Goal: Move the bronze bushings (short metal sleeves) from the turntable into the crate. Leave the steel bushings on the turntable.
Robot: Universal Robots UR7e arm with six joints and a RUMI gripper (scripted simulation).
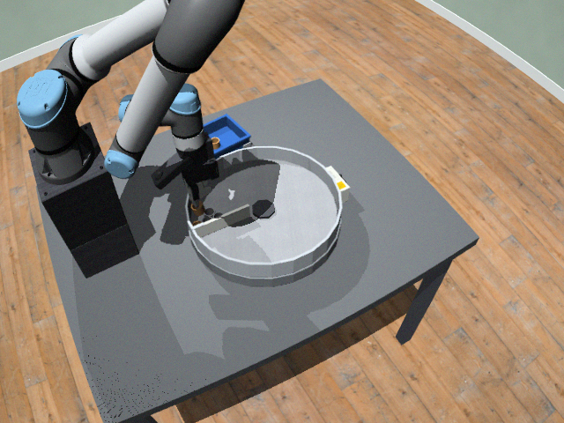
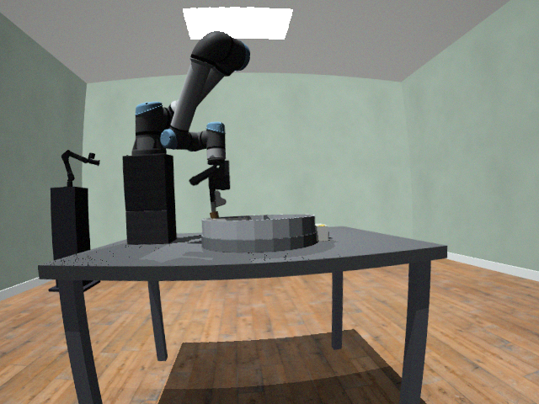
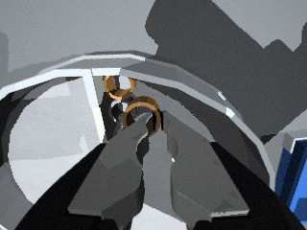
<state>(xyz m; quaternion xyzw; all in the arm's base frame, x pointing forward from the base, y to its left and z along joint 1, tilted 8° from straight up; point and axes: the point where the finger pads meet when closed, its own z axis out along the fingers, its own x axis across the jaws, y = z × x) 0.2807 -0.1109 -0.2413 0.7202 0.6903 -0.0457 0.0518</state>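
My gripper [image 1: 196, 203] [image 2: 213, 211] [image 3: 158, 112] is shut on the wall of a bronze bushing [image 1: 196, 210] [image 2: 213, 215] [image 3: 141, 101]. It holds the bushing raised at about rim height over the left part of the turntable [image 1: 309, 191] [image 2: 261, 228] [image 3: 43, 129]. Another bronze bushing [image 1: 196, 223] [image 3: 111, 89] sits low by the turntable wall, beside the divider. Dark steel bushings [image 1: 209, 211] lie close by, partly hidden by the held bushing in the wrist view. The blue crate [image 1: 236, 144] [image 3: 300, 177] has one bronze bushing [image 1: 215, 143] in it.
A pale divider [image 1: 227, 219] [image 3: 93, 103] runs from the turntable wall toward the dark centre hub [image 1: 263, 209]. The raised wall rings the turntable. A white box with a yellow button [image 1: 337, 181] [image 2: 322, 232] stands at its far side from the arm. The crate is behind the gripper.
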